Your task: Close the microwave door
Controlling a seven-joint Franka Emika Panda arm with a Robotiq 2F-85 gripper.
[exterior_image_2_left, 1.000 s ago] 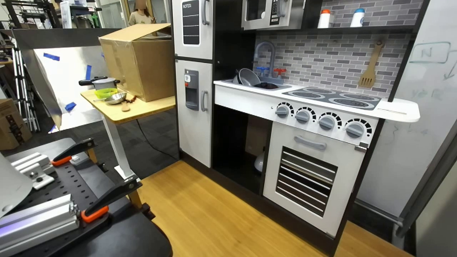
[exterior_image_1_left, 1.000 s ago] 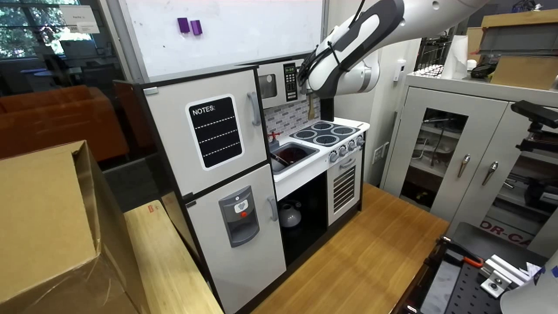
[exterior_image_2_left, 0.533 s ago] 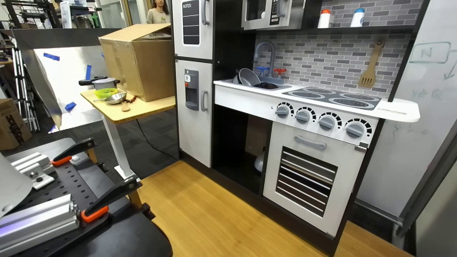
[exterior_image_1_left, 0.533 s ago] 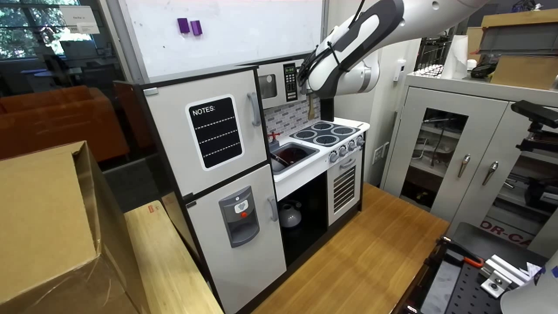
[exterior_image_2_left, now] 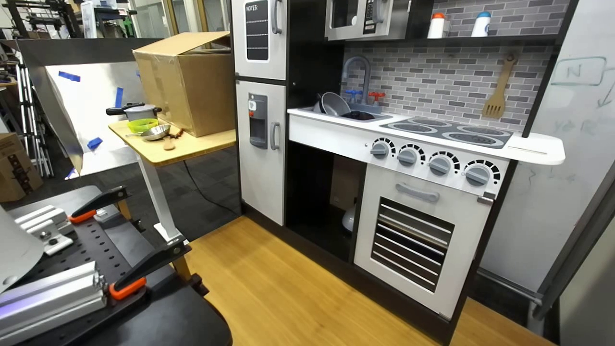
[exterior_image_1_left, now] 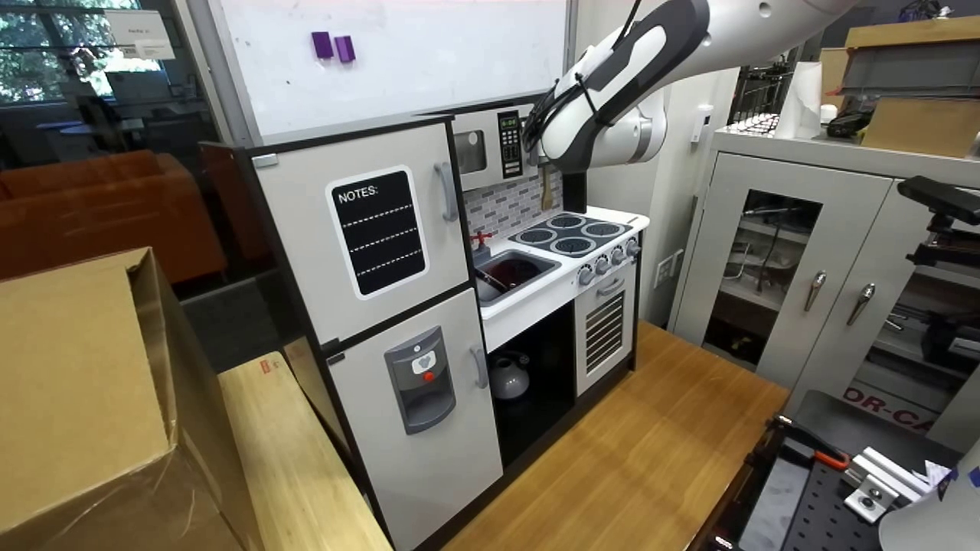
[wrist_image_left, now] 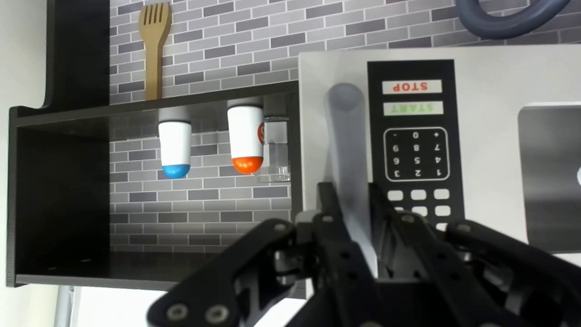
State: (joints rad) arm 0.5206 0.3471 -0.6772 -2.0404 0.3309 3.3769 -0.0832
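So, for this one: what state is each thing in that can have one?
Microwave door: looks shut or nearly so
Hand: straddling microwave handle, grip unclear
NOTES door: shut
Dispenser door: shut
Oven door: shut
Metal cabinet doors: shut
Cardboard box: partly open
Orange-topped bottle: upright
Blue-topped bottle: upright
Wooden spatula: hanging

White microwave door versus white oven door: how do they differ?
The white microwave door has an unstriped dark window; the white oven door has a striped window. The microwave door's grey handle stands upright; the oven door's grey bar runs across. The tool straddles the microwave door's handle, not the oven door's. Both are white.
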